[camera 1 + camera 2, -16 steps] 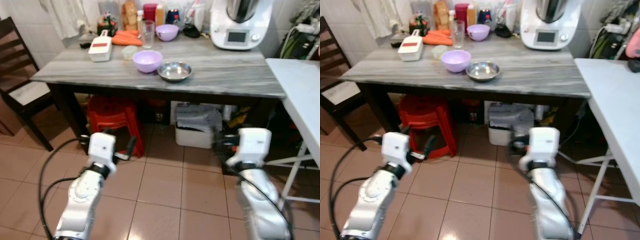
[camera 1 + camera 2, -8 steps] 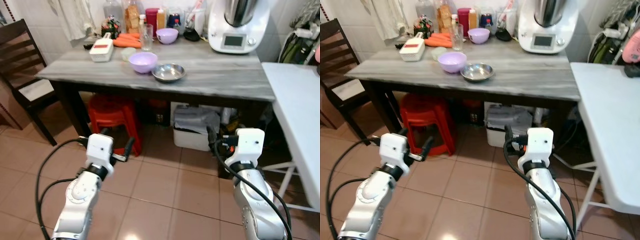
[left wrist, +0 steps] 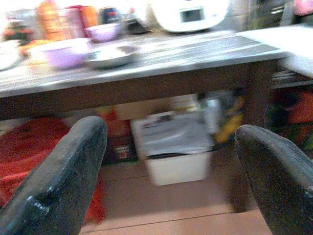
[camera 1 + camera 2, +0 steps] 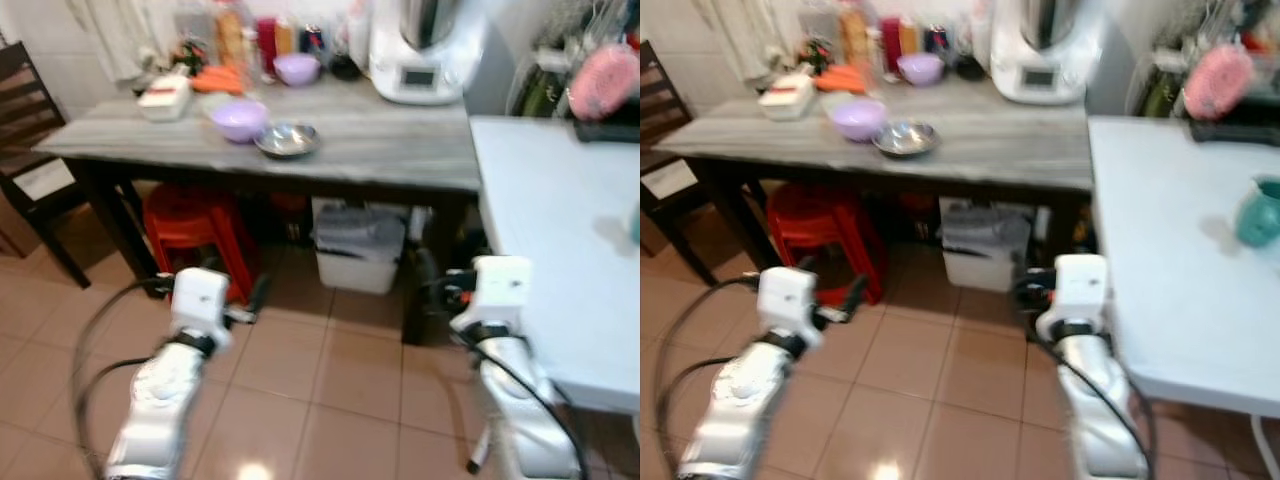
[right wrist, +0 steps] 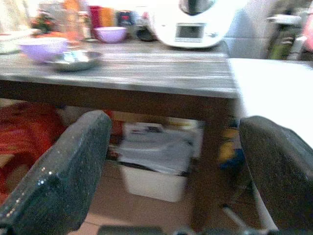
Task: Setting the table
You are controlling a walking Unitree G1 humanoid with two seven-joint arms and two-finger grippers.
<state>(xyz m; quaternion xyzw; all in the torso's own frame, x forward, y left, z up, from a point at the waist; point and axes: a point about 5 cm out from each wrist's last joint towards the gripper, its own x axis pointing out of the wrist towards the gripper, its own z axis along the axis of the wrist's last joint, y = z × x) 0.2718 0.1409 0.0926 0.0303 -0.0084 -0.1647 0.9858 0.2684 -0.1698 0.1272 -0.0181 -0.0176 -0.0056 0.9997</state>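
judging by looks, steel bowl is light, stiff, slippery, best pinched at its rim; left gripper and right gripper spread wide, empty.

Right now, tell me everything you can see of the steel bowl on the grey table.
The steel bowl is shallow, round and shiny, metal by its look, with a thin rolled rim; whether it holds anything is too blurred to tell. It sits upright on the grey wood-grain table, towards the front edge. The lilac bowl stands close on its left, slightly further back; whether their rims touch cannot be told. Neither tool is near it.
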